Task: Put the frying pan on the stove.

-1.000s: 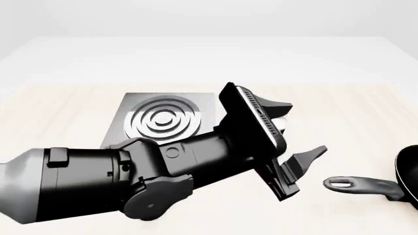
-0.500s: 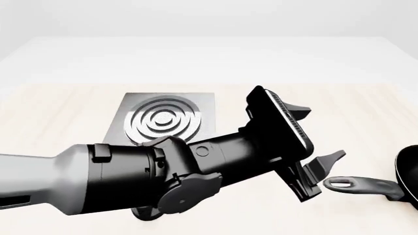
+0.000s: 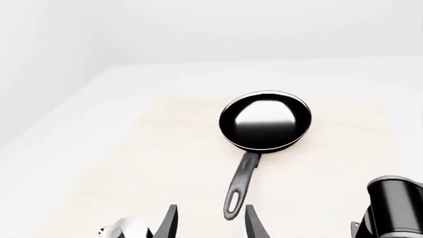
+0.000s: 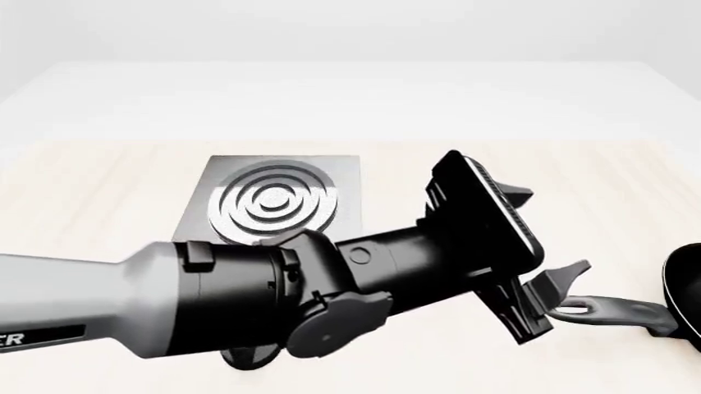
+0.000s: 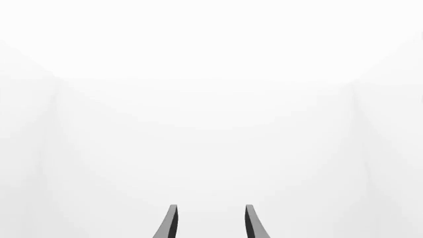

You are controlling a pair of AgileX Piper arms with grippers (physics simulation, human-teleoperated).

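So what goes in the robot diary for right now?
left gripper: open, nearing handle end | frying pan: on table, not lifted | stove: bare | right gripper: open, idle

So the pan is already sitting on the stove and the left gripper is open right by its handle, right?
Not quite. The pan is not on the stove: the front view shows it lying on the table, far off to the stove's right, and the burner is bare. The rest holds: the left gripper is open right by the pan's handle, as the left wrist view shows.

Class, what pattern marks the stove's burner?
Silver concentric rings on the burner of the grey stove, clearest in the front view.
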